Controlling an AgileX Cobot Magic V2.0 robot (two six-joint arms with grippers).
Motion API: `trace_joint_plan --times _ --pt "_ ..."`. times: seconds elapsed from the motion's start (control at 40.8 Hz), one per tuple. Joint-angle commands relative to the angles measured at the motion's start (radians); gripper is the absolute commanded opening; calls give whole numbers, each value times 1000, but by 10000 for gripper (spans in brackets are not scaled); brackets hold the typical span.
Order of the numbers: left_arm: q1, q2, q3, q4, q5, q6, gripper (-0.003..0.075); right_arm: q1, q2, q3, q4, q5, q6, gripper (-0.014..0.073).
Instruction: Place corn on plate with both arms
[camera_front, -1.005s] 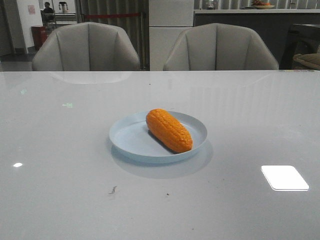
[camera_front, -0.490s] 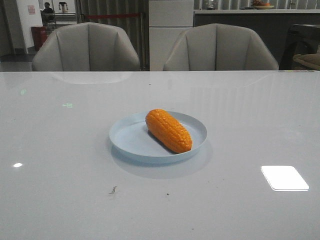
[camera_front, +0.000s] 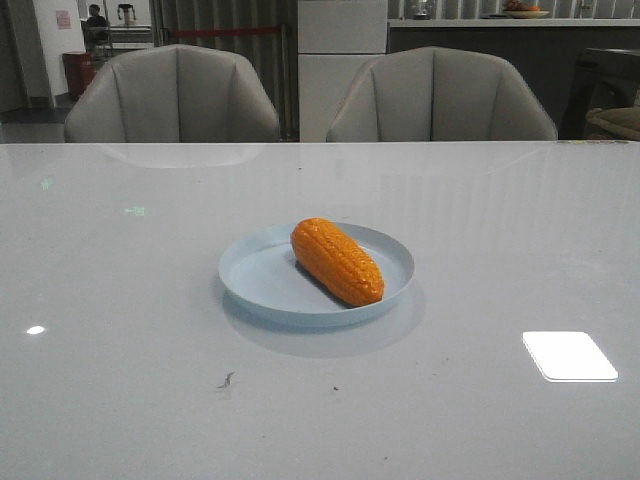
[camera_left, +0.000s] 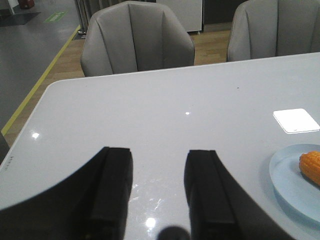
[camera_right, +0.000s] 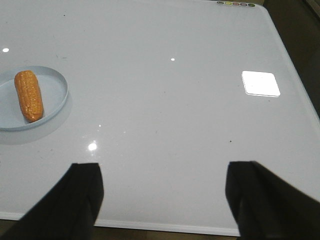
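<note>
The glossy white counter (camera_front: 120, 300) stands before two grey chairs (camera_front: 172, 92). The corn (camera_front: 337, 261) lies diagonally inside the pale-blue plate (camera_front: 255, 282), mid-counter. The left hand (camera_left: 157, 187) and the right hand (camera_right: 162, 197) are both spread apart, empty, well clear of the plate.

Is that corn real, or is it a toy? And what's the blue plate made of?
The corn looks like a plastic toy: its orange is very even, with a slight gloss on neat rows of molded bumps. The plate looks like smooth pale-blue plastic or melamine, plain with a dull sheen; ceramic can't be ruled out from these views.
</note>
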Motion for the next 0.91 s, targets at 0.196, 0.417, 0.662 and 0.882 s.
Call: trace_joint_plan --times 0.196,0.417,0.662,0.882 --pt "-1 8 -28 -11 -90 -5 326 -5 22 -22 -21 -74 1 608" --pt "-1 -2 -22 -2 -101 -5 260 -5 22 -22 -21 -73 1 608" --pt "-1 -109 153 -2 -322 -5 96 -5 22 -22 -21 -72 1 608" --pt "-1 -296 356 13 -494 -7 96 -5 22 -22 -21 -72 1 608"
